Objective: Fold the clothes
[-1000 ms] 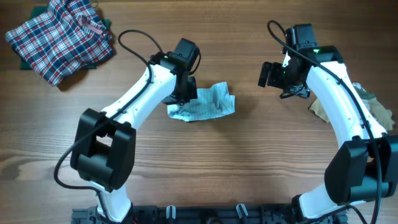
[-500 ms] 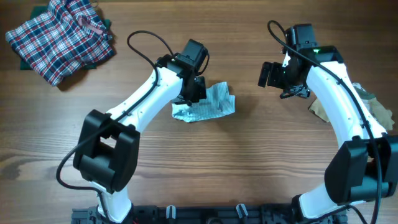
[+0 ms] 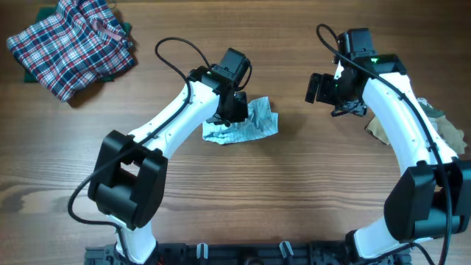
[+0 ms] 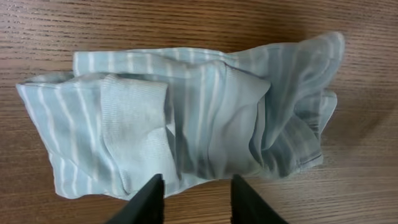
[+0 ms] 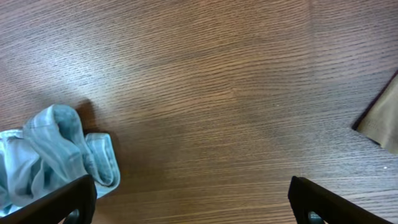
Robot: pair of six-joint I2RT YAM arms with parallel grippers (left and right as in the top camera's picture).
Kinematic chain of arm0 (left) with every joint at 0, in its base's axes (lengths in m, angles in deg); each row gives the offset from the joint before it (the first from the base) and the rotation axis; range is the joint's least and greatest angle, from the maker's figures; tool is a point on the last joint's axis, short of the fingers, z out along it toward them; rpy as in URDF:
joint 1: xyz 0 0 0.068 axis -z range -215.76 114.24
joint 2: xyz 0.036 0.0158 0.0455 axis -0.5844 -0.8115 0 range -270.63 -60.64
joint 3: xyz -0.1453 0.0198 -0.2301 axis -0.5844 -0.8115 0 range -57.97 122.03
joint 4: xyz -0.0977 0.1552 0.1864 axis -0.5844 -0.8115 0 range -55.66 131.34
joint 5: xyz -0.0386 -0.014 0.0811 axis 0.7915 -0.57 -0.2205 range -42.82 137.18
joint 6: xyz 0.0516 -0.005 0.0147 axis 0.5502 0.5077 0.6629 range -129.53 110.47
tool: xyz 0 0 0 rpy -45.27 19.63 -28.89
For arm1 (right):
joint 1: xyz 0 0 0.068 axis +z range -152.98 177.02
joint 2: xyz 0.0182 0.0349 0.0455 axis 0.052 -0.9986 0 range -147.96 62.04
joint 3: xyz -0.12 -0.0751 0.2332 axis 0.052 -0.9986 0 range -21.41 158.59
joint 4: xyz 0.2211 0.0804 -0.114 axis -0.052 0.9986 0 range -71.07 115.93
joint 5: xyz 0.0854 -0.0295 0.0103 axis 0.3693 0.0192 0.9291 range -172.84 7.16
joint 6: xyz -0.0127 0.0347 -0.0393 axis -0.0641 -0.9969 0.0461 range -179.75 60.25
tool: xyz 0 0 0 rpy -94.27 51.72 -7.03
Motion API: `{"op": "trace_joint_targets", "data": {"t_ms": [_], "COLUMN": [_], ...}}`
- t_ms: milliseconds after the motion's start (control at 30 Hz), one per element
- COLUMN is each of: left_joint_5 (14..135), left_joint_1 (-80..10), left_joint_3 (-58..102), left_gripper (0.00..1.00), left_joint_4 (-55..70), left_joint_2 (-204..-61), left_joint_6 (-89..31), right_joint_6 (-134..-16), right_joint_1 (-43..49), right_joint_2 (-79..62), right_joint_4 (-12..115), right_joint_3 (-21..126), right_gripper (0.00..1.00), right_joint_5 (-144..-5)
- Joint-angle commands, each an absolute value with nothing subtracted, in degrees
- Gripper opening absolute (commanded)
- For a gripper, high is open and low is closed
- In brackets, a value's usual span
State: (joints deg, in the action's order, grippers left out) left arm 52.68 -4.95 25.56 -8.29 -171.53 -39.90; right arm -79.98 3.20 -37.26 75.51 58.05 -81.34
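Observation:
The pale blue, finely striped garment [image 3: 250, 125] lies crumpled and partly folded on the wooden table, filling the left wrist view [image 4: 186, 118]. My left gripper [image 3: 234, 109] hovers at the middle of the garment's near edge. Its fingers [image 4: 150, 198] are apart, with only bare wood between them and the cloth's hem just past the tips, so it is open [image 4: 196, 200]. My right gripper [image 3: 324, 88] hangs wide open to the right of the garment, holding nothing [image 5: 186, 202]. One bunched end of the garment [image 5: 56, 155] shows in the right wrist view.
A red-white-blue plaid garment [image 3: 70, 44] lies heaped over something dark green at the back left. A beige garment [image 3: 441, 125] sits at the right edge, partly under the right arm; its corner [image 5: 382, 118] shows in the right wrist view.
My left gripper slid a little to the right along the pale blue garment, then opened and let go of the cloth. The right arm has not moved.

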Motion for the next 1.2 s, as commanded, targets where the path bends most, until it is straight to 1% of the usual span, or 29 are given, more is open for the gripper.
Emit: {"op": "trace_joint_targets", "data": {"t_ms": [0, 100, 133, 200, 300, 433, 533, 600, 667, 800, 900, 1000, 1100, 1167], "left_joint_5": [53.1, 53.1, 53.1, 53.1, 53.1, 53.2, 53.1, 52.9, 51.4, 51.0, 51.0, 51.0, 50.7, 50.7], "left_joint_1": [-5.1, -6.1, -6.7, -7.8, -10.2, -13.1, -14.5, -15.3, -16.0, -17.1, -17.2, -17.2, -17.2, -17.2], "left_joint_3": [26.7, 26.7, 26.7, 26.7, 26.7, 26.7, 26.7, 26.7, 26.7, 26.7, 26.6, 26.4, 26.4, 26.4], "left_gripper": [0.43, 0.54, 0.62, 0.67, 0.68, 0.68, 0.68, 0.69, 0.72, 0.73, 0.76, 0.77, 0.77, 0.77], "left_joint_4": [-8.4, -10.6, -11.5, -12.5, -12.9, -14.1, -14.6, -14.7, -14.7, -15.5, -15.8, -15.7, -15.8, -15.7], "left_joint_2": [-170.2, -170.2, -170.2, -170.2, -170.2, -170.1, -170.1, -170.1, -170.1, -170.1, -170.1, -170.1, -170.1, -170.1], "left_joint_6": [-39.8, -39.8, -39.8, -39.8, -39.8, -39.8, -39.7, -39.8, -39.8, -39.8, -39.7, -38.3, -38.2, -38.2], "right_joint_6": [-79.2, -78.8, -77.3, -75.3, -72.8, -67.3, -67.4, -67.4, -69.1, -71.4, -77.9, -77.5, -77.2, -76.3], "right_joint_1": [3.2, 3.2, 3.2, 3.2, 3.2, 3.2, 3.8, 5.0, 7.0, 11.3, 13.1, 13.2, 13.2, 13.2], "right_joint_2": [-36.4, -36.4, -36.6, -37.0, -38.4, -40.6, -42.2, -43.5, -44.0, -44.3, -44.4, -44.5, -44.5, -44.7], "right_joint_4": [75.6, 76.0, 76.1, 76.4, 75.6, 68.1, 63.3, 62.2, 60.6, 58.0, 57.6, 55.9, 55.5, 54.7], "right_joint_3": [58.7, 58.7, 58.7, 58.7, 56.9, 49.2, 44.9, 44.5, 44.5, 44.5, 44.5, 44.5, 44.5, 44.5], "right_gripper": [1.0, 1.0, 1.0, 1.0, 1.0, 1.0, 1.0, 0.99, 1.0, 1.0, 1.0, 1.0, 1.0, 1.0], "right_joint_5": [-79.8, -79.1, -76.8, -73.5, -68.1, -54.4, -49.0, -47.1, -46.8, -47.4, -55.4, -57.5, -64.5, -63.7]}}
